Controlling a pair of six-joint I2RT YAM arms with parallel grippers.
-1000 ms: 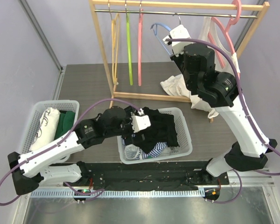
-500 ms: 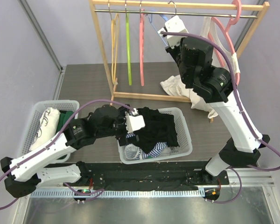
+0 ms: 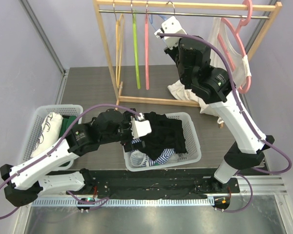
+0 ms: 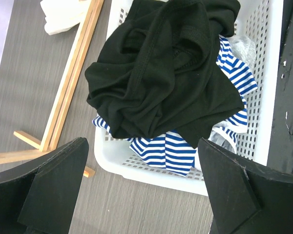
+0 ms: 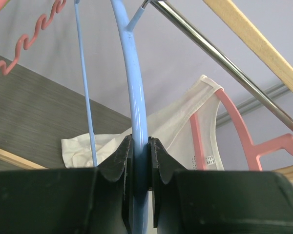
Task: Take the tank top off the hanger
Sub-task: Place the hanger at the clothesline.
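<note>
Wooden rack [image 3: 109, 58] stands at the back of the desk [image 3: 88, 87]. Right arm [image 3: 234, 122] reaches high to the rail, jaws clenched on 1 blue hanger [image 5: 135, 97]. Left arm [image 3: 53, 156] sits low, jaws released wide over white basket [image 4: 272, 53] of clothes. Tank top [image 3: 216, 34] hangs on pink hanger [image 3: 234, 36] at the rack's right end. It looks light, limp, clingy; best pinched at 1 shoulder strap and slid off the hanger end.
</note>
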